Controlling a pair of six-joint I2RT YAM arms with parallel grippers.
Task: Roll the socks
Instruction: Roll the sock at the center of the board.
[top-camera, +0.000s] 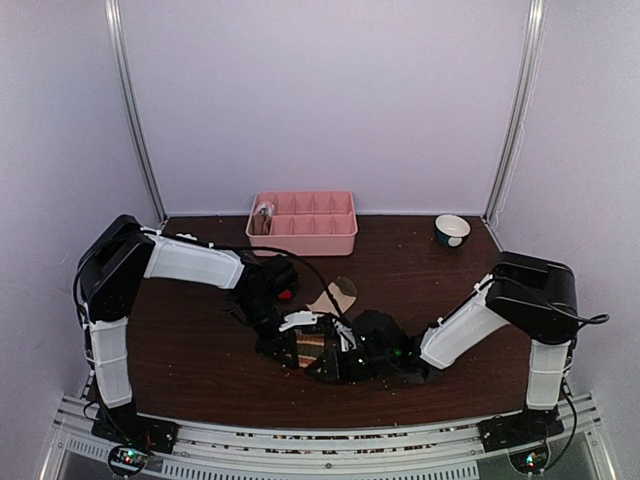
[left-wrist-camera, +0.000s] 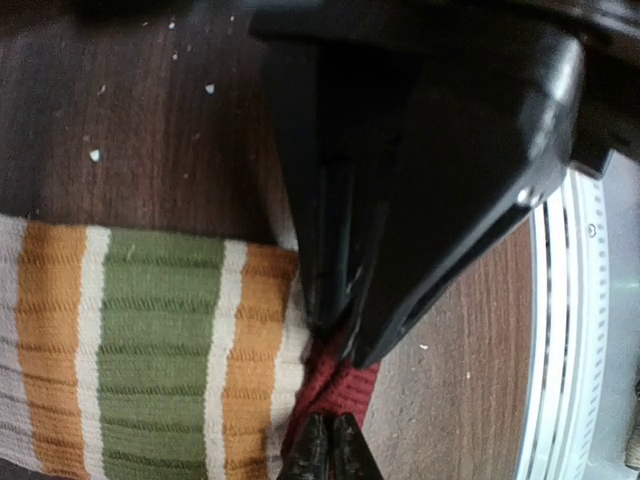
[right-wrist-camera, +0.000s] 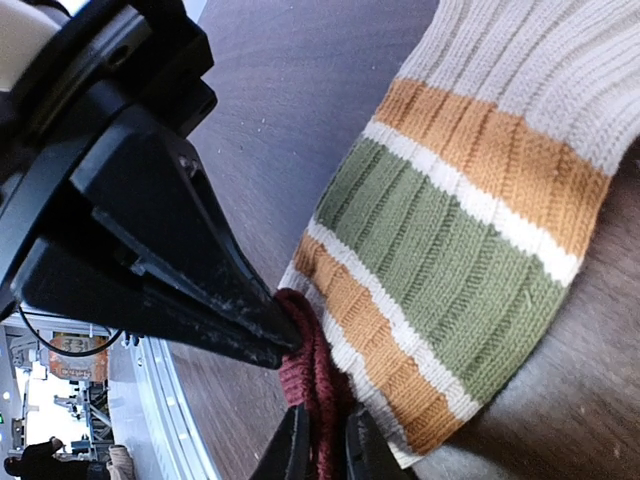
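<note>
The striped sock (top-camera: 311, 346), with cream, orange and green bands and a dark red cuff, lies at the table's front middle. It fills the left wrist view (left-wrist-camera: 150, 350) and the right wrist view (right-wrist-camera: 460, 260). My left gripper (left-wrist-camera: 331, 447) is shut with its tips pinching the red cuff (left-wrist-camera: 345, 385). My right gripper (right-wrist-camera: 326, 442) is shut on the same cuff (right-wrist-camera: 315, 370), tip to tip with the left one. A cream sock with an olive toe (top-camera: 336, 295) lies flat just behind them. A red-and-black sock patch (top-camera: 285, 295) shows beside the left arm.
A pink compartment tray (top-camera: 320, 235) stands at the back middle with a sock (top-camera: 263, 216) in its left end. A small bowl (top-camera: 452, 230) sits at the back right. The table's metal front rail (left-wrist-camera: 560, 330) is close to the grippers.
</note>
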